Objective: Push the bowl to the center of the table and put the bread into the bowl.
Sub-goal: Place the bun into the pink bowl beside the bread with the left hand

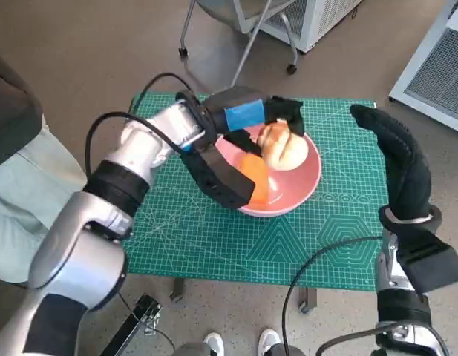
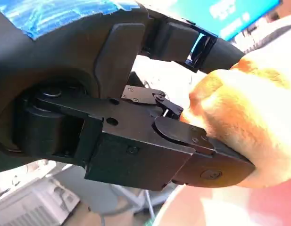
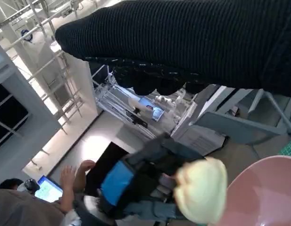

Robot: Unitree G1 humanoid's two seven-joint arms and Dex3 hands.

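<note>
- Black fingers (image 2: 202,160) of the blue-taped left hand (image 1: 247,115) are clamped round the golden-brown bread roll (image 1: 283,144), holding it right over the round pink bowl (image 1: 306,185).
- That bowl looks to sit about mid-table on the green cutting mat (image 1: 214,237), so the push part seems done; an orange thing (image 1: 254,178) sits in it too.
- What's left, judging from this: let go of the roll.
- Left forearm reaches across from the near left.
- Gloved right hand (image 1: 403,167) hangs over the mat's right edge holding nothing, fingers held curved.
</note>
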